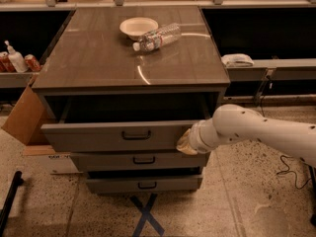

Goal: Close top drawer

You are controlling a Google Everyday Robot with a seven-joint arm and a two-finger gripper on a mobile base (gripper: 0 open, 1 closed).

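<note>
The top drawer (98, 135) is a wide grey-brown wooden drawer with a small black bar handle (136, 135) at its centre. It stands partly pulled out of the cabinet (128, 68), with a dark gap showing above its front panel. My gripper (184, 143) is at the end of the white arm (256, 132), which reaches in from the right. It rests against the right end of the drawer's front panel.
Two shorter drawers (140, 159) sit below, slightly out. On the cabinet top lie a white bowl (138, 27) and a plastic bottle (158, 36) on its side. A cardboard box (22, 120) leans at the left. A blue tape X (147, 214) marks the floor. Cables lie at the right.
</note>
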